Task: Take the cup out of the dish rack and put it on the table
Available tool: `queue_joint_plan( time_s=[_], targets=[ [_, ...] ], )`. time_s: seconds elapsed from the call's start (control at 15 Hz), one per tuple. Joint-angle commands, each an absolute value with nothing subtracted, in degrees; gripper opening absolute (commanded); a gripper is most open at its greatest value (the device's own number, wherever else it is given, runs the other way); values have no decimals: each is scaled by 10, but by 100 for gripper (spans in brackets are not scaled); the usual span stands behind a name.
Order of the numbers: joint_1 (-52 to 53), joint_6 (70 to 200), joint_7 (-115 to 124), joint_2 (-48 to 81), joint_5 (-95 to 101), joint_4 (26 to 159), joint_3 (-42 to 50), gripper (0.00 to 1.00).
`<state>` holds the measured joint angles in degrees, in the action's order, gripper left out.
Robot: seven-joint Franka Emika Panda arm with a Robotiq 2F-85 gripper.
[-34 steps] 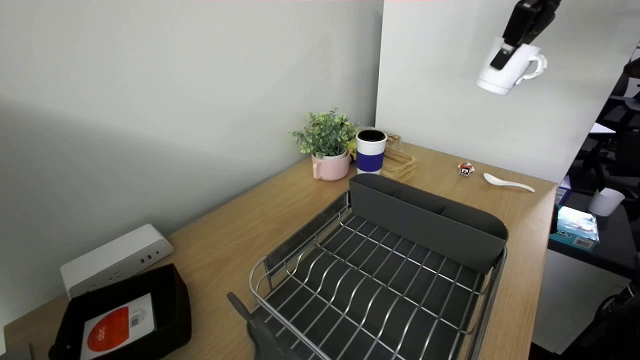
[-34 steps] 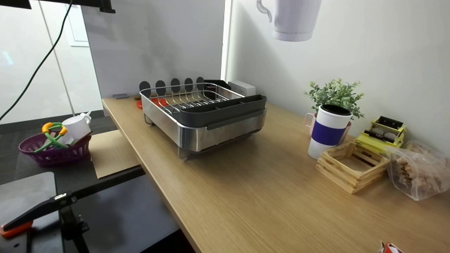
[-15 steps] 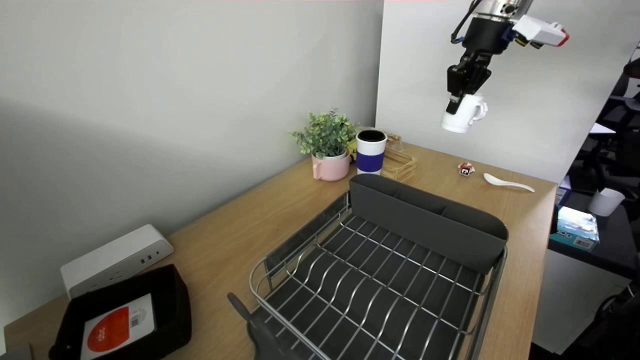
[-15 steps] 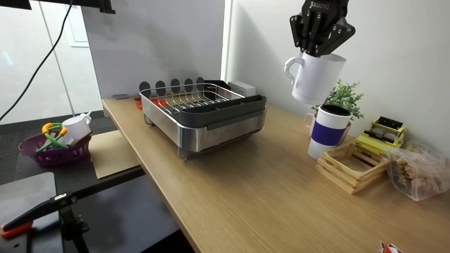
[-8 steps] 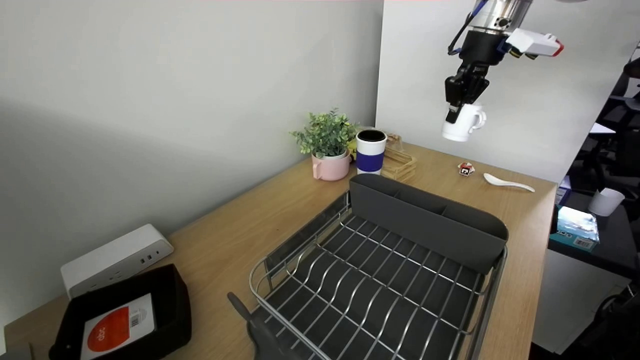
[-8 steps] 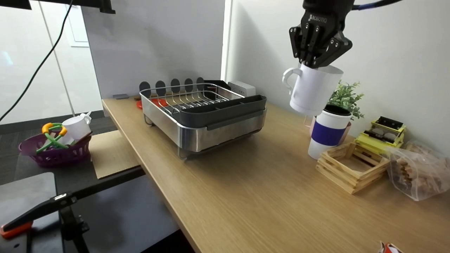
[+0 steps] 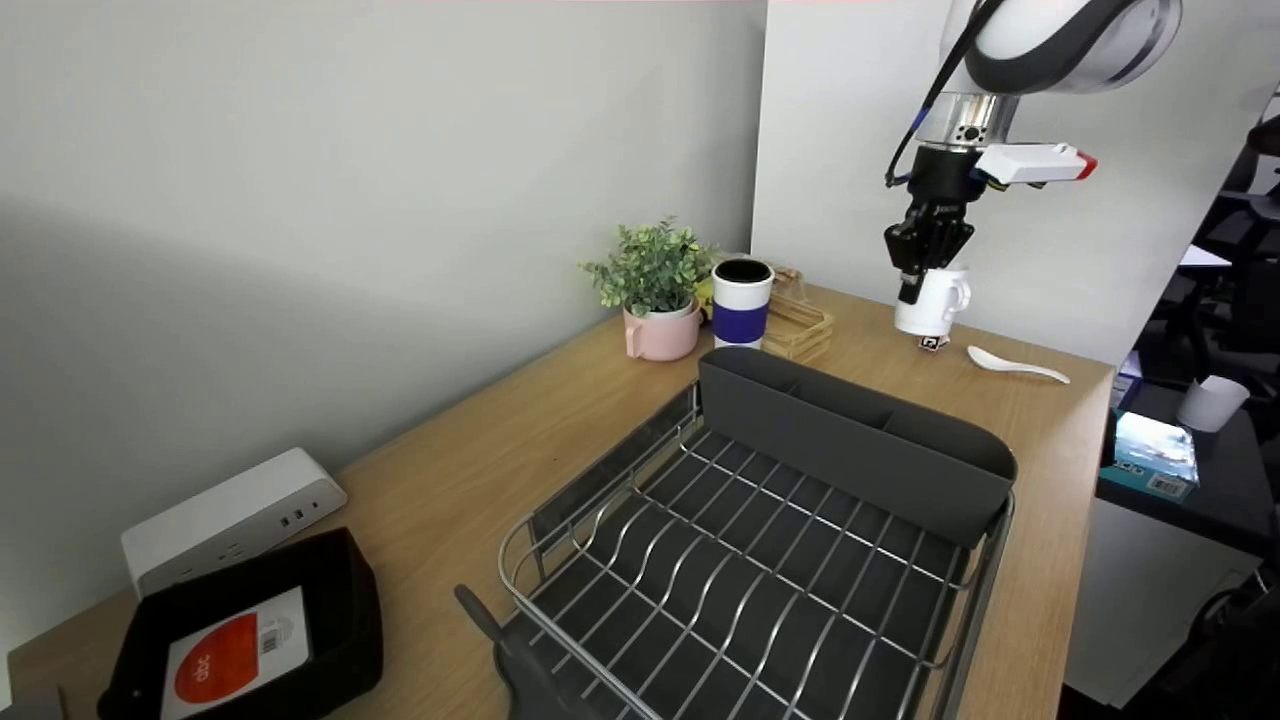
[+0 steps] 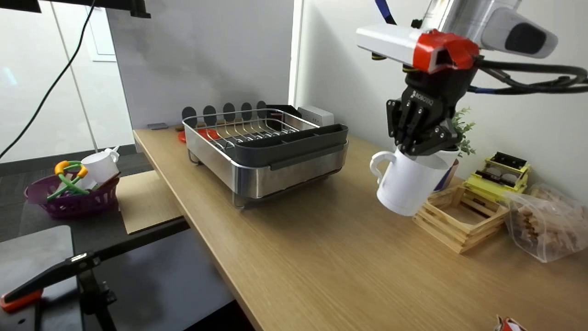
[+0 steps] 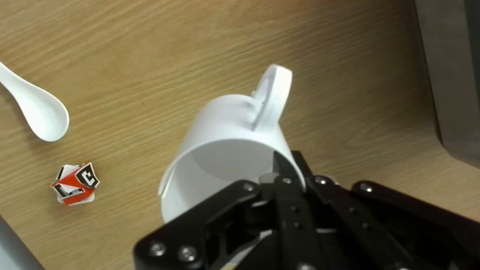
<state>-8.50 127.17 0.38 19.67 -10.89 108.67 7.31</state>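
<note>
by the gripper (image 9: 288,159) the cup (image 8: 409,187) is pinched at the rim, held tilted above the table (image 8: 330,262), apart from the rack (image 8: 294,179). a card (image 7: 240,645) is seen in the bin (image 7: 352,620); a strip of table is left between rack and edge.

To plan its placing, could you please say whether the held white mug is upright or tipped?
The mug is tilted, mouth upward: its base slants in an exterior view.
</note>
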Motion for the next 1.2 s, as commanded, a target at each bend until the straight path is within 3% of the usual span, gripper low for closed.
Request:
queue_joint_plan(
  time_s=[0.0,0.73,1.13],
  targets=[
    [-96,1260,21,255,-99,1031,76,1],
    [-105,1161,26,424,-42,825,78,1],
    [-114,1125,41,440,-50,803,75,1]
  ],
)
